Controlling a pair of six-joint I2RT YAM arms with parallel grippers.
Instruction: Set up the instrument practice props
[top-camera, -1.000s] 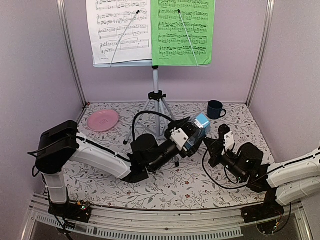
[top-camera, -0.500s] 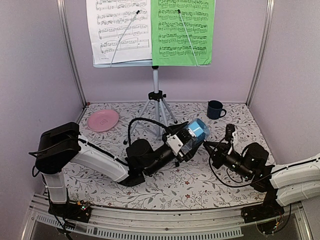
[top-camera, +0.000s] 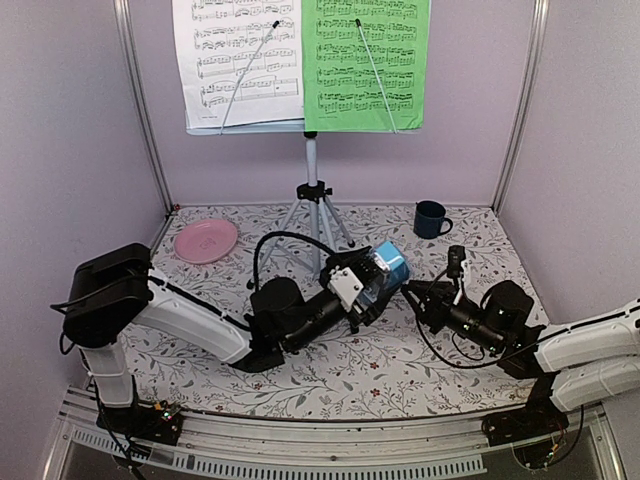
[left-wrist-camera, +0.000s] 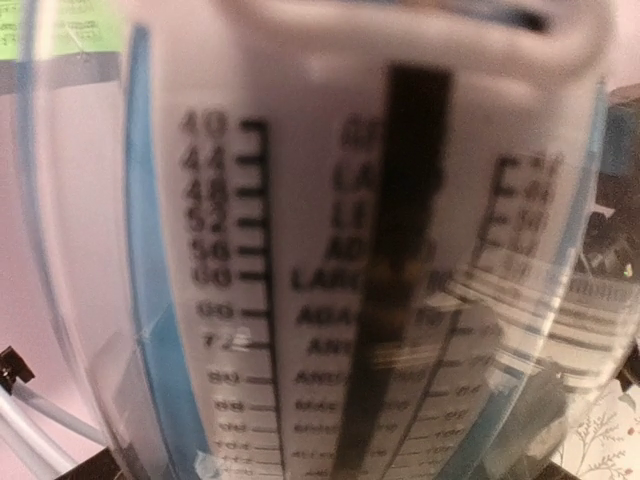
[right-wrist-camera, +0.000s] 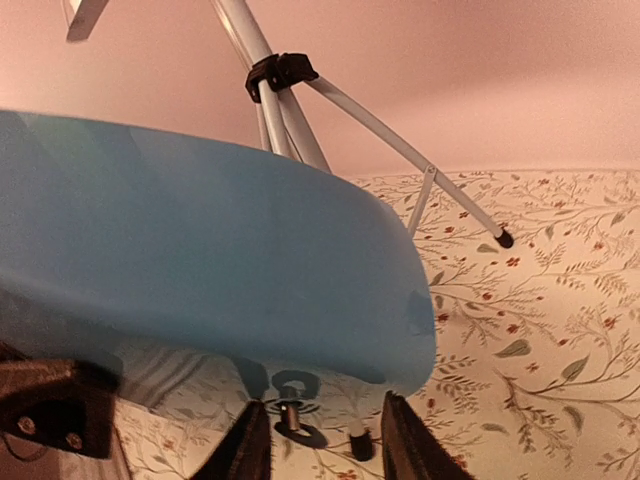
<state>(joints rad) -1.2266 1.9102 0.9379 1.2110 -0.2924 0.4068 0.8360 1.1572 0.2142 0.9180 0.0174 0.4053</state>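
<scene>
Lilac walls (top-camera: 60, 150) all round and a floral tablecloth (top-camera: 380, 370) under both arms. At the back I've got the music stand (top-camera: 311, 150) upright on its silver tripod (top-camera: 313, 195), white page (top-camera: 240, 60) on its left half, green page (top-camera: 365, 60) on its right, each under a thin wire arm. In front of the stand, a touch to its right, my left gripper (top-camera: 375, 276) is clamped on the blue metronome (top-camera: 390, 260), tilted, its tempo scale and dark pendulum filling the left wrist view. My right gripper (top-camera: 433, 280) sits just right of the metronome, jaws parted, holding nothing. Pink plate (top-camera: 205, 240) lies left of the stand, dark blue mug (top-camera: 431, 218) right of it
</scene>
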